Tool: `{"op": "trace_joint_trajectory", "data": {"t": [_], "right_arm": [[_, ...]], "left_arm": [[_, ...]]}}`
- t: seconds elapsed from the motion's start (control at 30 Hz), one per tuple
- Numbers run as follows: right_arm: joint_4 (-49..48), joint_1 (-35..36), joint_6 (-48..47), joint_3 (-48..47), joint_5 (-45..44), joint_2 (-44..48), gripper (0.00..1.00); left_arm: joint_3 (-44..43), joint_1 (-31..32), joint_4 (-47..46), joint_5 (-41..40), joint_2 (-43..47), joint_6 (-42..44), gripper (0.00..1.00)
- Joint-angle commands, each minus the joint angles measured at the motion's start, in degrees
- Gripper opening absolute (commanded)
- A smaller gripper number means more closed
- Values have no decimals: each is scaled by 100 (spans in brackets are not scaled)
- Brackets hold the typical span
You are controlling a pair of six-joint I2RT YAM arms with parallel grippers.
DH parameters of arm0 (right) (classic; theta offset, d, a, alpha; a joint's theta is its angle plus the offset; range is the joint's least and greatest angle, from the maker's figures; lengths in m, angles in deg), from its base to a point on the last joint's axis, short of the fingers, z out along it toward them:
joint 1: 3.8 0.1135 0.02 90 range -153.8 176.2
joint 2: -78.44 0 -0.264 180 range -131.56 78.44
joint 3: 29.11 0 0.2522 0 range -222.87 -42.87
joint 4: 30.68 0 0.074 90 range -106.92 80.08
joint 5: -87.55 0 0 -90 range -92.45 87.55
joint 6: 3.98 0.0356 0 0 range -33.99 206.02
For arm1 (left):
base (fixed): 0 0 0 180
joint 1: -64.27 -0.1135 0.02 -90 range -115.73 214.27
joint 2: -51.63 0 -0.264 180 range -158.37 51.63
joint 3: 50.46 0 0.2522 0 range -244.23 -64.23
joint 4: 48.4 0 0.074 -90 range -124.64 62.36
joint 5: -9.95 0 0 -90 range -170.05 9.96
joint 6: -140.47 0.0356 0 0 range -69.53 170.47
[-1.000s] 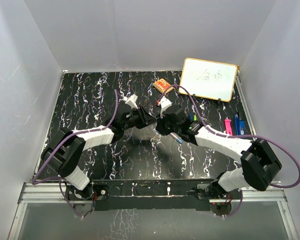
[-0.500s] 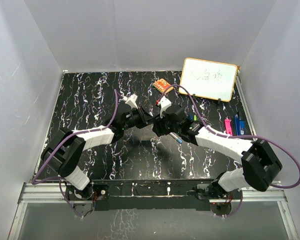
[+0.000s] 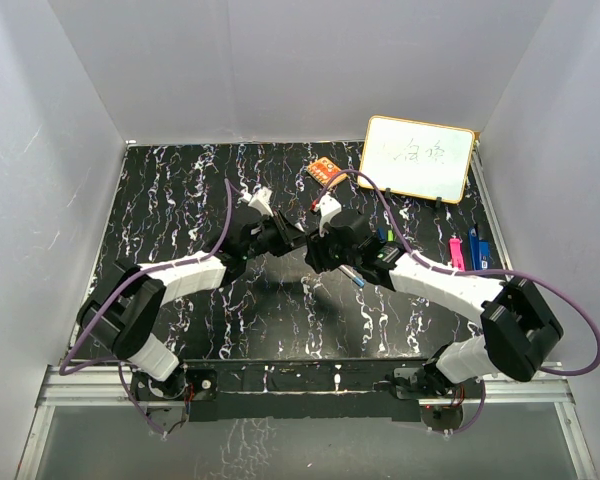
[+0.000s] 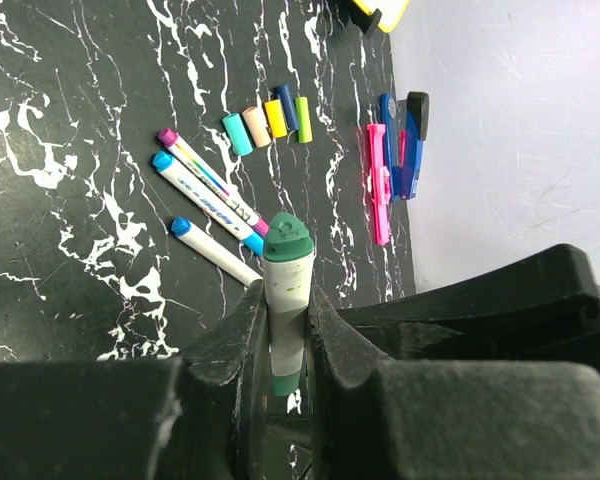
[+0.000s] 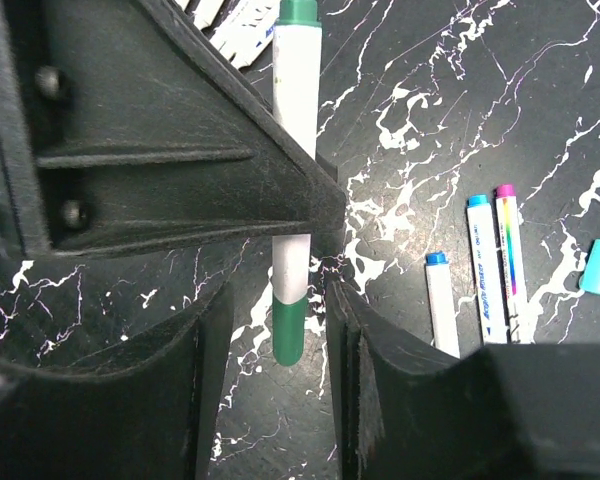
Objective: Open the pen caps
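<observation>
My left gripper [image 3: 288, 240] is shut on a white marker [image 4: 287, 290] with green ends, held above the table. In the right wrist view the marker's barrel [image 5: 298, 150] passes behind the left finger. Its green cap [image 5: 289, 335] hangs between the fingers of my right gripper [image 5: 278, 295], with a gap on each side. My right gripper [image 3: 316, 250] is open and faces the left one closely. Several loose caps lie in a row on the table: teal [image 4: 237, 133], yellow [image 4: 275, 118], green [image 4: 303, 105].
Three capped markers lie together [image 4: 208, 205], also in the right wrist view [image 5: 485, 270]. A pink cutter and a blue [image 4: 405, 145] stapler lie by the right wall. A whiteboard [image 3: 418, 157] and an orange block [image 3: 325, 170] stand at the back.
The right gripper has opened, so the marker's green cap now sits between its fingers. The left arm has shifted slightly.
</observation>
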Motion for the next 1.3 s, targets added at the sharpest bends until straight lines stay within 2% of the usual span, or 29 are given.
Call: {"op": "trace_joint_trajectory", "data": {"t": [0.0, 0.13, 0.2, 0.37, 0.6, 0.77, 0.93, 1.27], "right_arm": [[-358, 30, 15, -54, 48, -66, 38], [-377, 27, 14, -54, 32, -83, 35], [-375, 26, 14, -53, 38, -88, 30], [-377, 26, 22, -45, 20, -42, 0], [-310, 29, 24, -30, 11, -74, 0], [-185, 33, 24, 11, 55, -148, 0], [-20, 30, 33, 109, 183, -210, 0], [108, 28, -14, 218, 86, 84, 0]], "left_arm": [[-224, 23, 8, -70, 370, -15, 0], [-197, 23, 30, -78, 435, -28, 0], [-183, 23, 40, -88, 459, -25, 0], [-185, 20, 77, -145, 492, -28, 0], [-154, -123, 142, -517, 655, -81, 0], [-139, -760, -25, -495, 704, -264, 0], [-394, -1372, 174, -581, 810, -64, 0], [-696, -2065, 480, -709, 879, 126, 0]]}}
